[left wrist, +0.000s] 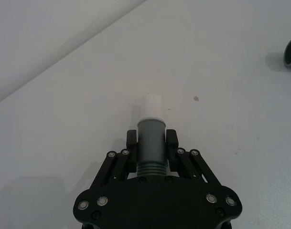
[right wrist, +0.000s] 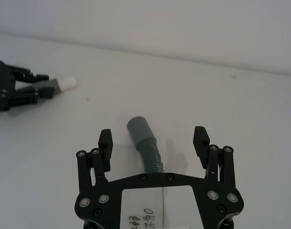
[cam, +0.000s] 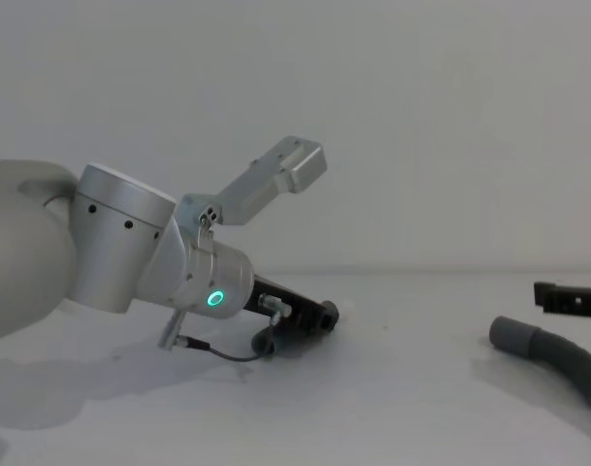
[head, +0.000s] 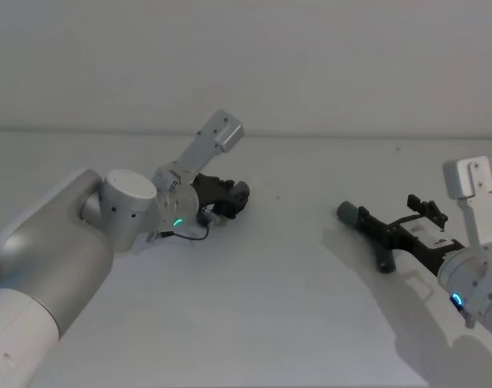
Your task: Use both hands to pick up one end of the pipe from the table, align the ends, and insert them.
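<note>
My left gripper is shut on the smooth grey cuff of one pipe piece. Its narrower white tip sticks out past the fingers, low over the table. From the head view this gripper is left of centre. The other pipe piece lies on the table with its grey cuff end pointing toward the left gripper. My right gripper is open and straddles it, a finger on each side without touching. Seen from the head, the right gripper is at the right, with the cuff ahead of it.
A thin black cable loops under the left wrist. The pale wall meets the table at the back. Bare table lies between the two grippers. From the chest, the second pipe piece curves along the table at the right edge.
</note>
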